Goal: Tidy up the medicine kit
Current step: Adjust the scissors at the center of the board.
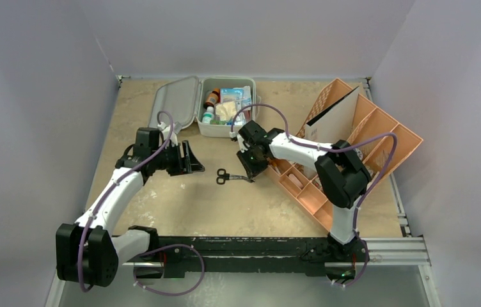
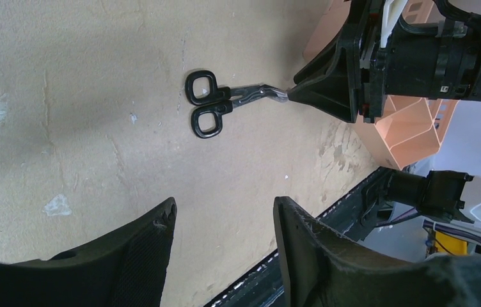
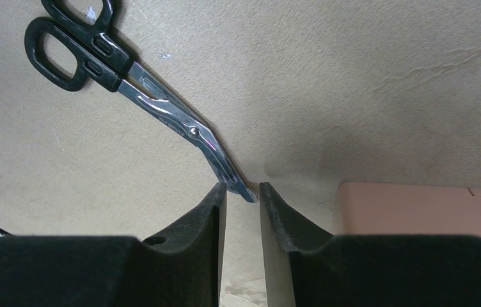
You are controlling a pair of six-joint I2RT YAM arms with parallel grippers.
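Step in hand: right gripper [image 3: 243, 198] opening at scissors' blade tip on table; left gripper [image 2: 225, 220] spread, idle; next, probably lift into open medicine kit [image 1: 225, 105].

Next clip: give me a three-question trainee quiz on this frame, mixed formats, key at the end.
1. True or false: the medicine kit lies open.
2. Which gripper has the scissors at its fingertips? A) left gripper B) right gripper
3. Fill in: the right gripper is at the scissors' ____ end.

Key: 1 true; 2 B; 3 blade. The left gripper is open and empty.
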